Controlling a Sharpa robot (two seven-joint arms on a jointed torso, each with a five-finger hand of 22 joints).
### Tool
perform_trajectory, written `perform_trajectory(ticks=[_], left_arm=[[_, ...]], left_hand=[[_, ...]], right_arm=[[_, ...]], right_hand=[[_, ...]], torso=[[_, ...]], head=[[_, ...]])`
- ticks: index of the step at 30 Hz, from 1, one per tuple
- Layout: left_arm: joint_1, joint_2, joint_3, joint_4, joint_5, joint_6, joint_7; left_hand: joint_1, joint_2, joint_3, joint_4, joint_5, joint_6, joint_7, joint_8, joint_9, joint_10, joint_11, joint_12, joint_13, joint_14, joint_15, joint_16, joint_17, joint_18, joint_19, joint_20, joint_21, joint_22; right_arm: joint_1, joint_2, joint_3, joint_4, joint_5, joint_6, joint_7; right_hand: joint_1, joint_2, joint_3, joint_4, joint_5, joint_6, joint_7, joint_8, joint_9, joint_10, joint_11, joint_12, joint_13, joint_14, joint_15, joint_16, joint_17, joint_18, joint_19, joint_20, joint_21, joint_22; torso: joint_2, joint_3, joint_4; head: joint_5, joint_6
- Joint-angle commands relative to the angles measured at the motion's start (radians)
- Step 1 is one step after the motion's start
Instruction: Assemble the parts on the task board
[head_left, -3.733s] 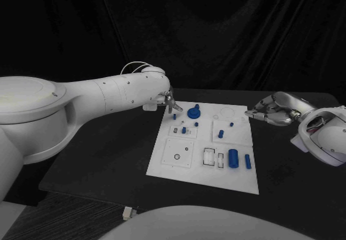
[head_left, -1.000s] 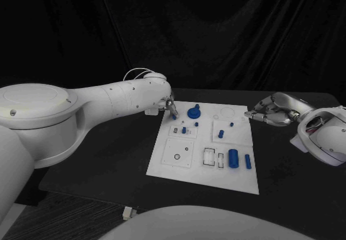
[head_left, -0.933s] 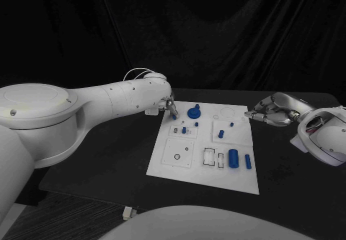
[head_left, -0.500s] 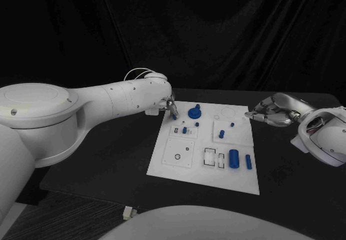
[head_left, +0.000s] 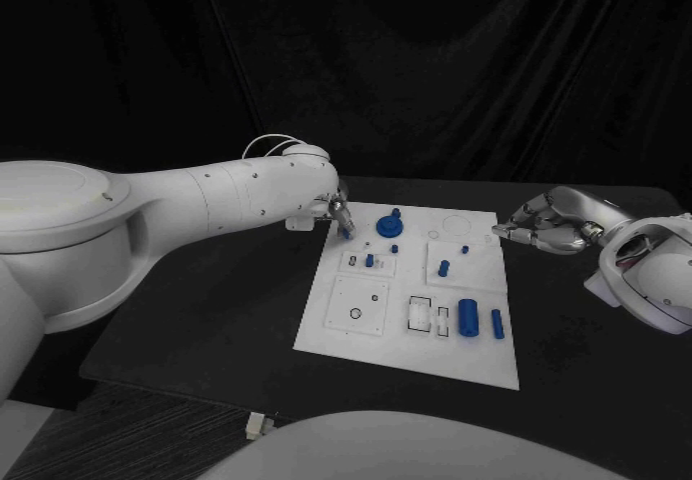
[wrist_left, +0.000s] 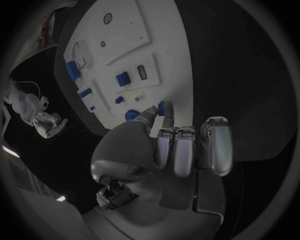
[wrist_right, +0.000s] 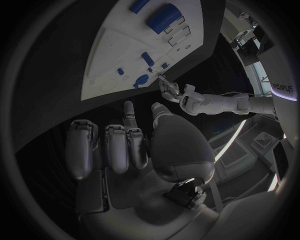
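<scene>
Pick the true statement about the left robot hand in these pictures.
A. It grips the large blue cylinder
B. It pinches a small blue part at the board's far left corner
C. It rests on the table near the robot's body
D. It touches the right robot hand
B: the left robot hand pinches a small blue part at the far left corner of the task board.
</scene>
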Motion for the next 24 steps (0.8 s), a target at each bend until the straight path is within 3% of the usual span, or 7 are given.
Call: perform_trajectory(ticks=[1, 3, 8, 12, 18, 24], left_arm=[[0.025, -0.016, 0.002, 0.038, -0.001, -0.016, -0.025], [0.054, -0.051, 0.002, 0.1, 0.008, -0.021, -0.031], [0.085, -0.105, 0.002, 0.191, 0.049, -0.022, -0.047], [0.097, -0.137, 0.002, 0.243, 0.066, -0.02, -0.058], [0.089, -0.171, 0.001, 0.3, 0.075, -0.025, -0.075], [0.057, -0.193, 0.001, 0.337, 0.078, -0.041, -0.073]], left_hand=[[0.005, -0.022, 0.063, -0.004, 0.029, 0.032, -0.01, -0.008, -0.002, 0.11, -0.011, 0.018, 0.27, 0.101, -0.015, 0.014, 0.278, -0.033, 0.0, -0.007, -0.005, 0.174], [-0.005, -0.025, 0.07, 0.0, 0.025, 0.033, -0.009, -0.009, -0.001, 0.11, -0.011, 0.018, 0.27, 0.101, -0.016, 0.014, 0.278, -0.033, 0.001, -0.008, -0.006, 0.174], [-0.016, -0.028, 0.078, 0.005, 0.016, 0.033, -0.008, -0.011, 0.0, 0.11, -0.01, 0.018, 0.27, 0.101, -0.016, 0.014, 0.278, -0.032, -0.001, -0.009, -0.01, 0.172], [-0.019, -0.03, 0.083, 0.006, 0.012, 0.028, -0.007, -0.014, -0.001, 0.11, -0.01, 0.018, 0.27, 0.101, -0.016, 0.014, 0.278, -0.032, -0.001, -0.009, -0.011, 0.172], [-0.027, -0.03, 0.089, 0.011, 0.007, 0.024, -0.005, -0.017, 0.0, 0.11, -0.009, 0.018, 0.27, 0.101, -0.015, 0.014, 0.278, -0.031, -0.002, -0.008, -0.014, 0.171], [-0.038, -0.032, 0.094, 0.019, -0.002, 0.023, -0.004, -0.018, 0.001, 0.11, -0.007, 0.018, 0.27, 0.101, -0.014, 0.014, 0.278, -0.031, -0.003, -0.008, -0.017, 0.17]], right_arm=[[-0.002, -0.002, 0.001, 0.002, -0.001, 0.007, -0.018], [-0.002, -0.002, 0.001, 0.002, -0.001, 0.009, -0.02], [-0.002, 0.001, 0.001, 0.002, -0.001, 0.012, -0.022], [-0.002, 0.002, 0.001, 0.0, -0.001, 0.012, -0.023], [-0.003, 0.001, 0.001, 0.002, -0.001, 0.01, -0.023], [-0.004, 0.001, 0.001, 0.003, -0.001, 0.01, -0.023]], right_hand=[[0.025, 0.004, 0.012, 0.0, 0.022, -0.016, -0.002, 0.009, 0.01, 0.099, 0.011, 0.017, 0.265, 0.077, 0.004, -0.014, 0.123, 0.009, 0.033, 0.005, -0.019, 0.224], [0.025, 0.004, 0.012, 0.0, 0.022, -0.016, -0.002, 0.009, 0.01, 0.099, 0.011, 0.017, 0.265, 0.077, 0.004, -0.014, 0.123, 0.009, 0.033, 0.005, -0.019, 0.224], [0.027, 0.004, 0.012, 0.0, 0.022, -0.017, -0.002, 0.009, 0.01, 0.099, 0.011, 0.017, 0.265, 0.077, 0.003, -0.016, 0.121, 0.009, 0.033, 0.005, -0.02, 0.224], [0.029, 0.004, 0.012, 0.0, 0.023, -0.017, -0.002, 0.009, 0.01, 0.099, 0.01, 0.017, 0.265, 0.076, 0.003, -0.017, 0.119, 0.01, 0.032, 0.005, -0.022, 0.223], [0.032, 0.004, 0.012, -0.001, 0.024, -0.02, -0.002, 0.008, 0.009, 0.099, 0.01, 0.017, 0.265, 0.076, 0.003, -0.017, 0.118, 0.01, 0.032, 0.005, -0.022, 0.223], [0.035, 0.004, 0.012, -0.001, 0.027, -0.022, -0.002, 0.007, 0.009, 0.099, 0.01, 0.017, 0.265, 0.076, 0.003, -0.017, 0.118, 0.01, 0.032, 0.005, -0.022, 0.223]], torso=[[-0.001, 0.0001, -0.0002], [-0.001, 0.0003, 0.0001], [-0.003, 0.0011, 0.0008], [-0.001, 0.0008, -0.0004], [0.0, 0.0012, -0.0004], [-0.002, 0.0026, 0.0013]], head=[[0.001, 0.0], [0.001, 0.0], [0.007, 0.0], [0.015, 0.0], [0.013, 0.0], [0.012, 0.0]])
